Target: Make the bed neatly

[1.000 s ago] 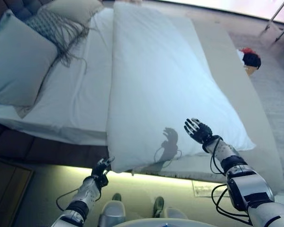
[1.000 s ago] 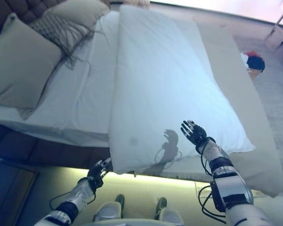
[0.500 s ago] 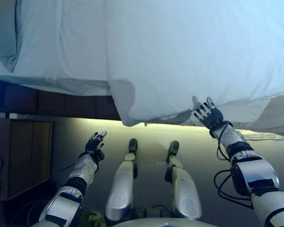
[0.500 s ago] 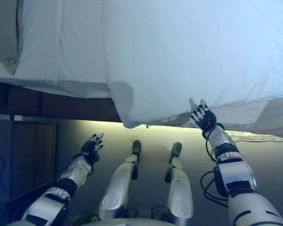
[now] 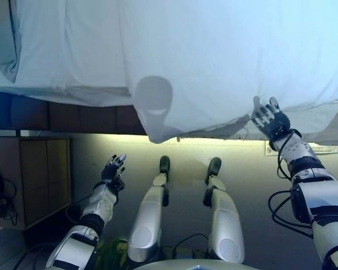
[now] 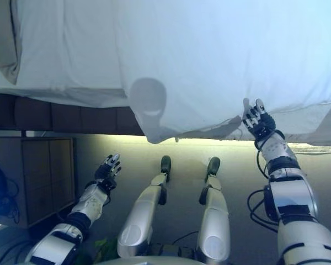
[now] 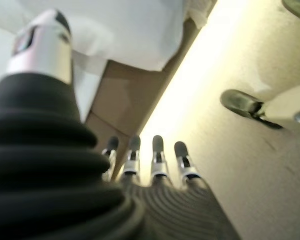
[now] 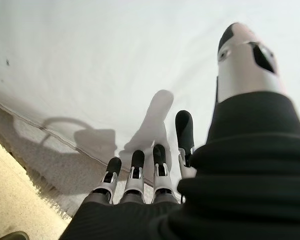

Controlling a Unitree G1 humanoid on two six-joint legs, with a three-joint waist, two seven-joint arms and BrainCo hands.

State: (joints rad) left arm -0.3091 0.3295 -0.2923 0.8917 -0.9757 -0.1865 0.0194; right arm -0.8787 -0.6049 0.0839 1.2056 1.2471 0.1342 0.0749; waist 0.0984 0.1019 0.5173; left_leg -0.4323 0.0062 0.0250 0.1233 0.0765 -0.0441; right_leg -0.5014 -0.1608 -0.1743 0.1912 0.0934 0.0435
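Right hand [image 5: 268, 119], fingers apart, sits at the duvet [image 5: 225, 62] hem on the bed [image 5: 56, 56]; left hand [image 5: 113, 169], fingers apart, hangs below the bed.

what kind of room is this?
Most likely a bedroom: a bed with a white duvet hanging over its near edge, a sheet beside it, and a wooden cabinet beside the bed. Both hands, right hand and left hand, are open.
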